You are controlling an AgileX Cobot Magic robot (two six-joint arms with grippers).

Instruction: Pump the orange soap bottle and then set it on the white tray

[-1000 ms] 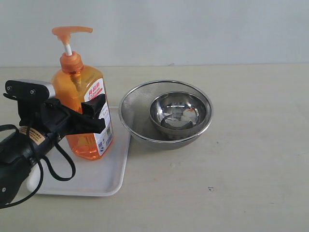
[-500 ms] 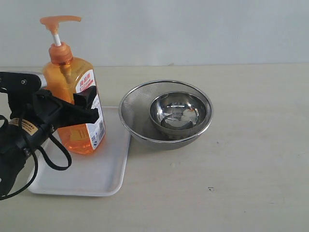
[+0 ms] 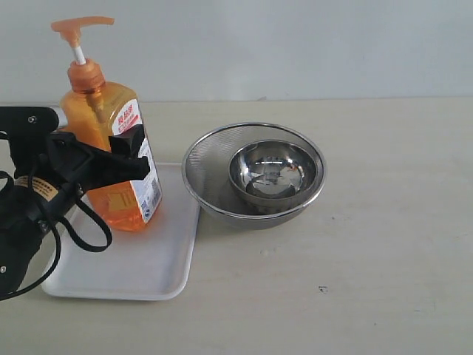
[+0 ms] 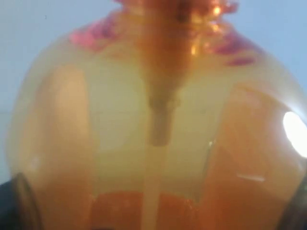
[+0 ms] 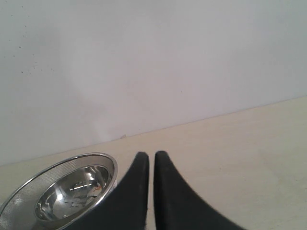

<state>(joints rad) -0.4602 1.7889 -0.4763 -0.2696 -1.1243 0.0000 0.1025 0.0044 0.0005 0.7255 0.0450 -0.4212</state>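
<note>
a pale counter (image 3: 369,259) carries everything. on its left side lies the white tray (image 3: 148,274), and just beside it stands a steel mesh strainer (image 3: 199,177) with a smaller steel bowl (image 3: 272,171) inside. the orange soap bottle (image 3: 96,111) leans slightly over the tray's far part; whether its base touches i cannot tell. the left jaws are clamped across the bottle's mid body. the right jaws are pressed together on nothing. the bottle looks weighty, smooth and probably slippery, its walls a little squeezable, so the broad body is the place to hold, not the thin pump head (image 3: 81,26).
</note>
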